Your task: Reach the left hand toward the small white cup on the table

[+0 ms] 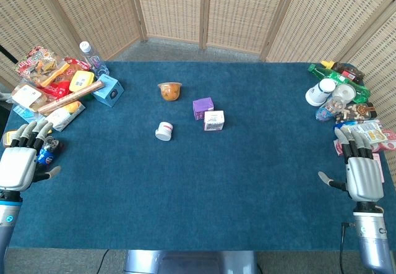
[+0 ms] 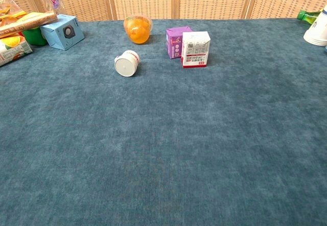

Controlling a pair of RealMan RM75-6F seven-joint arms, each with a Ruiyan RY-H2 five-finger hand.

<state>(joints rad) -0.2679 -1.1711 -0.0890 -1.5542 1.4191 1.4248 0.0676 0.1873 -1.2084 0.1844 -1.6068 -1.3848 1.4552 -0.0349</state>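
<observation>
The small white cup lies on its side on the blue cloth, a little left of the table's middle. My left hand rests at the table's left edge, fingers spread and holding nothing, far to the left of the cup. At the right edge my right hand lies flat with fingers apart, also holding nothing. Neither hand shows in the chest view.
An orange jelly cup, a purple box and a white carton stand just behind and right of the cup. Snack packs and a blue box crowd the back left corner. Cups and bottles fill the back right.
</observation>
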